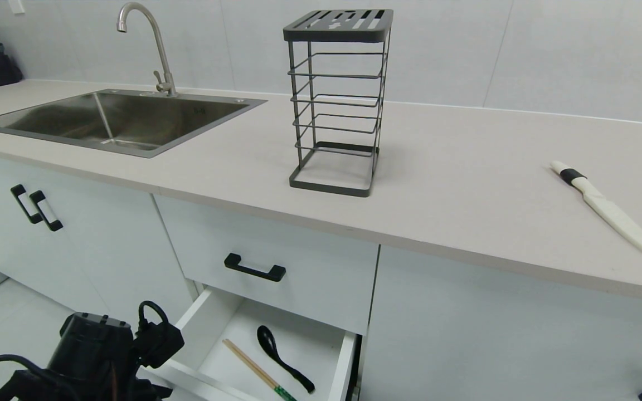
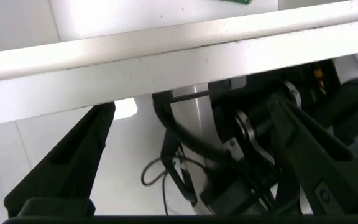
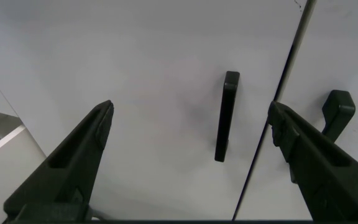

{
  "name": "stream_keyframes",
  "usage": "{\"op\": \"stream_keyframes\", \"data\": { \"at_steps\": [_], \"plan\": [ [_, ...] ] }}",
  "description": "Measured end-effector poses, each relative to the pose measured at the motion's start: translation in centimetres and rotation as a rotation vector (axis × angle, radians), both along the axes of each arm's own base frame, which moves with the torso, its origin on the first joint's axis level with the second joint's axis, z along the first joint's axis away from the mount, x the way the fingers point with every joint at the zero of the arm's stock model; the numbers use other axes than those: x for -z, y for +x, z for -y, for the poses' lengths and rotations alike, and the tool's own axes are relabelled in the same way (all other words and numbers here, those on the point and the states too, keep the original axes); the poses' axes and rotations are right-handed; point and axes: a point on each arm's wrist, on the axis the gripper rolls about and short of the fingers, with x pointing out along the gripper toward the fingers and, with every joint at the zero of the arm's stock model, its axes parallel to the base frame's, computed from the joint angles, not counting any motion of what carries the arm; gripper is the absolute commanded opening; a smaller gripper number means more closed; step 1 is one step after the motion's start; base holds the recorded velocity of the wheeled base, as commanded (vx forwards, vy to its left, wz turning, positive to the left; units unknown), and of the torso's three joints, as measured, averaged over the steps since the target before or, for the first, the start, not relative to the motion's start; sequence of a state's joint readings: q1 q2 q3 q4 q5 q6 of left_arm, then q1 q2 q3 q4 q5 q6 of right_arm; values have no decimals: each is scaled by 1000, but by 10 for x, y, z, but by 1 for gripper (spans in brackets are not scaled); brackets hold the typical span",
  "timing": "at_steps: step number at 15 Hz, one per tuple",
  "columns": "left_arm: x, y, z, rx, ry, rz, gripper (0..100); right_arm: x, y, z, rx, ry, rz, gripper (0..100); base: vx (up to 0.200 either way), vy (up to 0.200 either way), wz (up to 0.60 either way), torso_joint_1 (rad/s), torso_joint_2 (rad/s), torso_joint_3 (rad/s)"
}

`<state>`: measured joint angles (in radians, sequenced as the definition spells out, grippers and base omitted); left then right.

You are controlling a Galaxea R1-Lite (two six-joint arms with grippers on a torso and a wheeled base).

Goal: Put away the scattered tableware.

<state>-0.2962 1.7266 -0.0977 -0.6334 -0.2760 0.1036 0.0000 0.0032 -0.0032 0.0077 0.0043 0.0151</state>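
Observation:
A white knife (image 1: 605, 209) with a black band on its handle lies on the counter (image 1: 466, 184) at the right. A black wire knife rack (image 1: 337, 103) stands mid-counter. Below, the lower drawer (image 1: 209, 334) is pulled out, with a black spoon (image 1: 282, 356) and a pair of chopsticks (image 1: 257, 370) inside. My left arm (image 1: 98, 356) is low at the drawer's front left corner. My left gripper (image 2: 191, 106) is open, with the drawer's white front edge (image 2: 166, 62) just beyond its fingertips. My right gripper (image 3: 191, 111) is open and empty, facing a white cabinet door.
A steel sink (image 1: 115, 120) with a tall tap (image 1: 154, 44) is set into the counter at the left. The upper drawer (image 1: 276, 262) is closed. Black handles (image 3: 227, 115) sit on the cabinet doors in front of my right gripper. Cabinet doors with paired handles (image 1: 37, 207) lie under the sink.

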Motion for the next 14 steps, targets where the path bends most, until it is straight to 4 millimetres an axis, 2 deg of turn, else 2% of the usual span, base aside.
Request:
{"op": "stream_keyframes", "data": {
  "at_steps": [6,11,14],
  "plan": [
    [7,21,11,16,-38,166,100,0,0,0,0,0,0,100,0,0,0,0,0,0],
    [22,32,19,35,-41,171,100,0,0,0,0,0,0,100,0,0,0,0,0,0],
    [25,45,23,32,-60,217,100,0,0,0,0,0,0,100,0,0,0,0,0,0]
  ]
}}
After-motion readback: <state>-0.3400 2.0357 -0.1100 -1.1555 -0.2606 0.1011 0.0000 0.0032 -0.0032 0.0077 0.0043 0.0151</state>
